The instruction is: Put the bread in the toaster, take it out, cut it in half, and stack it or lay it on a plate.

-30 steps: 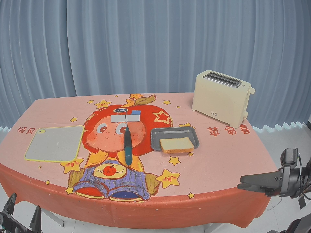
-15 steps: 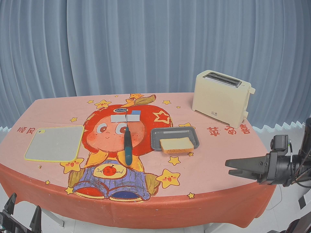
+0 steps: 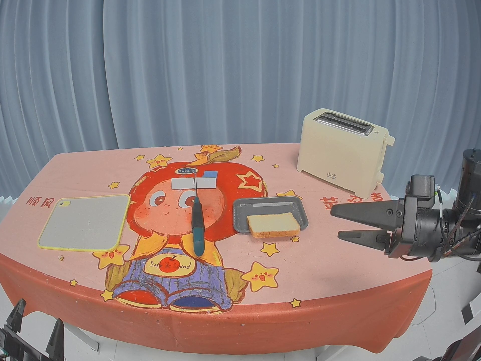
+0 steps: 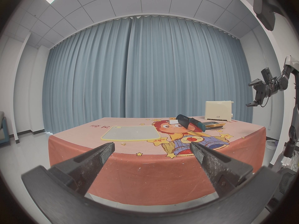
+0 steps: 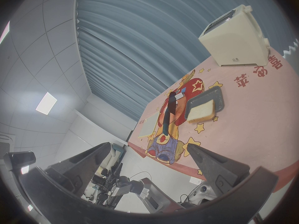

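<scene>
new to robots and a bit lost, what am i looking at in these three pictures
It is a two-armed robot facing a table. One picture looks down from its head; the other two come from cameras on its wrists, so each shows that arm's own claw up close. The left claw is open, low before the table's near edge. The right claw is open too, hovering by the table's right end. Neither holds anything. On the table are a cutting board, a teal-handled knife, a slice of bread on a grey tray, and a cream toaster at the back right.
</scene>
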Tool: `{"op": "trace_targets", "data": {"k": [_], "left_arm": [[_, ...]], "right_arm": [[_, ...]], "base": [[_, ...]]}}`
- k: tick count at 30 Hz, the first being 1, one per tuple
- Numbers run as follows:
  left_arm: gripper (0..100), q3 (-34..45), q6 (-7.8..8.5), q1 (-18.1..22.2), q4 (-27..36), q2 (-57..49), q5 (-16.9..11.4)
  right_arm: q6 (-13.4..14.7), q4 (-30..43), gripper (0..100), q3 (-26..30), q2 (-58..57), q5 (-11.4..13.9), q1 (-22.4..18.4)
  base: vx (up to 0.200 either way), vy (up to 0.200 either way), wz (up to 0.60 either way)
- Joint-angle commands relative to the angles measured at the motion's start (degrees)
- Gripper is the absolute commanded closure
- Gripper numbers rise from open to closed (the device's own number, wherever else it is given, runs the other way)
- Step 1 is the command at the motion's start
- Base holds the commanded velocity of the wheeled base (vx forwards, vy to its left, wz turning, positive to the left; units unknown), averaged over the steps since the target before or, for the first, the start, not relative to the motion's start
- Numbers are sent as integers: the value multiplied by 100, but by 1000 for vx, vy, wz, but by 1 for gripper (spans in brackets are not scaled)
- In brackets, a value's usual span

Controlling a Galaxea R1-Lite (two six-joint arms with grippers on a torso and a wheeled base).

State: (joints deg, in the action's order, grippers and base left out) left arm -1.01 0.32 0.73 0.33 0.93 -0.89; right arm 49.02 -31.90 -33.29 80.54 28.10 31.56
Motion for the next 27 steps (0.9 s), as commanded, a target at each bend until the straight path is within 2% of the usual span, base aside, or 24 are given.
{"op": "trace_targets", "data": {"k": [1, 6, 15, 27], "left_arm": [[0, 101, 3, -3, 2, -93, 1], [0, 101, 3, -3, 2, -93, 1], [0, 101, 3, -3, 2, -93, 1], [0, 101, 3, 6, 2, -93, 1]], "right_arm": [[2, 0, 0, -81, 163, 3, 17], [2, 0, 0, -98, 199, 3, 17], [530, -9, 0, -336, 339, 3, -1], [556, -9, 0, -336, 471, 3, 166]], "base": [[0, 0, 0], [0, 0, 0], [0, 0, 0], [0, 0, 0]]}}
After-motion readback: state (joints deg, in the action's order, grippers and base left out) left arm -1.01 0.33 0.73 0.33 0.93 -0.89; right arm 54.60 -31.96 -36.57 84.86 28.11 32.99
